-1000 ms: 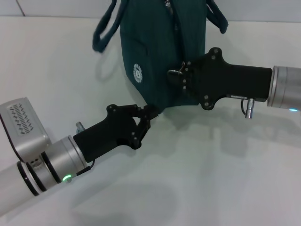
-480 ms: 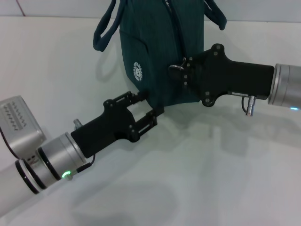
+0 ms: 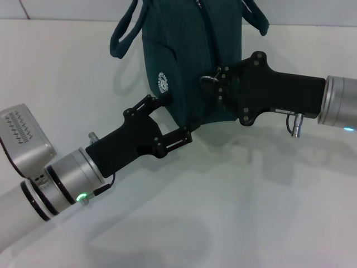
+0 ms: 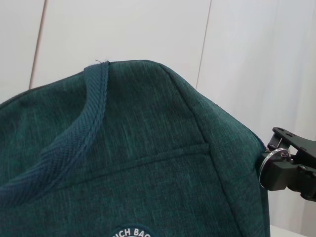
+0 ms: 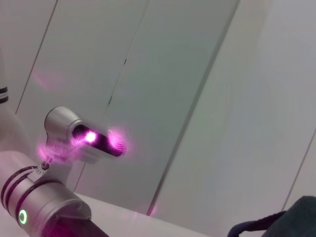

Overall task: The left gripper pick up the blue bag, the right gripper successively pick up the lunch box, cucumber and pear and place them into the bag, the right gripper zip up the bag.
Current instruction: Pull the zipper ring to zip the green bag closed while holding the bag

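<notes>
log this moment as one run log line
phase: zipping bag | left claw: open, at bag lower corner, released | right claw: shut on zipper pull | bag: upright on table

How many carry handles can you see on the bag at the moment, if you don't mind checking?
2. One handle loops out from the bag on the robot's left side; the other handle curves out at its right, above the right gripper. Both run past the frame's top edge.

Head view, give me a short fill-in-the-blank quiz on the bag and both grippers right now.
1. The left gripper at the bag's lower corner is ____.
2. The right gripper is shut on the bag's zipper ____.
3. The bag's zipper is ____.

Missing words: open; pull; closed
</notes>
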